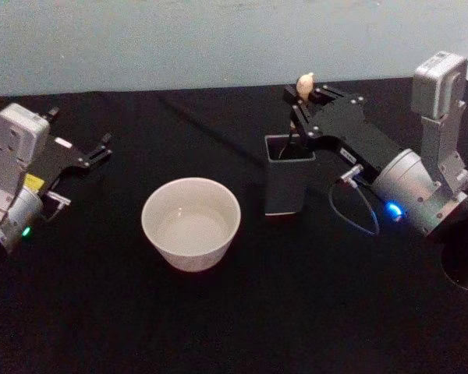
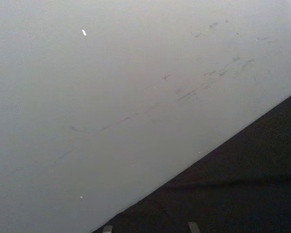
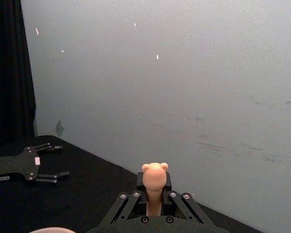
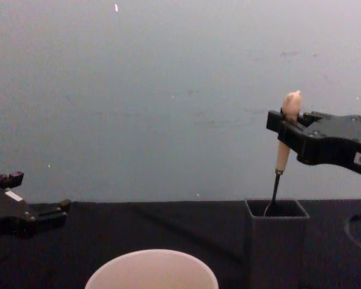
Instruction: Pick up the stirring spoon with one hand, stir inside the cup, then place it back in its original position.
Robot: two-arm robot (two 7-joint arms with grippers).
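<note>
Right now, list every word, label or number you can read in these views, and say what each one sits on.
None can be read.
White label on the right gripper, shut on the stirring spoon over the holder: print too small.
White and yellow labels on the left gripper, parked left of the cup: blurred.

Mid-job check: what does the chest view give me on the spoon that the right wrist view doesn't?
Chest view alone: the stirring spoon's thin metal neck running down into the dark holder, its bowl still inside, plus the cup's rim. Right wrist view alone: the knob tip seen end-on, with the right hand's fingers closed on the handle just below it. Both show the pale handle held in the right hand, and the left hand parked off to the robot's left.
</note>
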